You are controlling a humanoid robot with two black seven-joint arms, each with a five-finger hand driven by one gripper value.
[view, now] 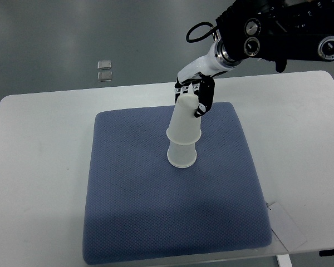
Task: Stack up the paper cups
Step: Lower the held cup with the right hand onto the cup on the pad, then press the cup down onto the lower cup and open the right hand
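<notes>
1. The right hand (196, 95) is reaching in from the far right, its fingers (205, 99) curling around the closed end of the upper paper cup (185, 123).
2. That cup is sitting inverted over a lower paper cup (182, 156), both standing mid-way along the far half of the blue mat (128, 211) on the white worktop (39, 167).
3. The cups are looking light, thin-walled and easily crushed, so a gentle hold near the stiffer closed end seems wisest.
4. The left arm is not showing.
</notes>
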